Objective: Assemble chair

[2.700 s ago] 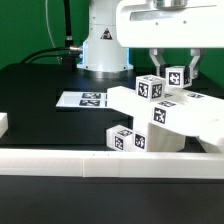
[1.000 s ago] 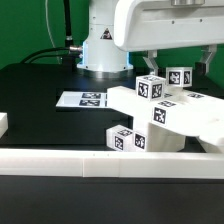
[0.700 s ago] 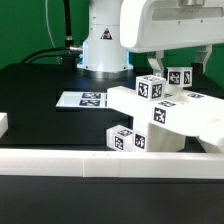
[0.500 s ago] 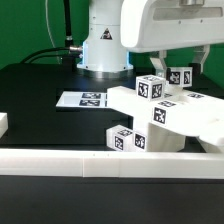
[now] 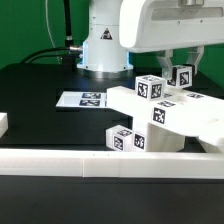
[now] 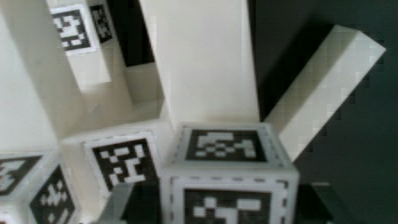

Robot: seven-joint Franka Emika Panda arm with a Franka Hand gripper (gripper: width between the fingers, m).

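We see the small white plastic cube [image 5: 181, 77] [image 6: 222, 160], tagged on its sides, atop the heap of white blocky plastic chair parts [image 5: 165, 115] on the black table [image 5: 40, 85], at the exterior view's right. The gripper [image 5: 181, 65] pinches that cube from above. The marker board [image 5: 84, 99] lies just beside the heap, and the long white border rail [image 5: 100, 165] is nearer the camera.

White tagged chair parts [image 5: 185, 118] lie heaped together at the exterior view's right, one square block [image 5: 181, 75] rearmost.
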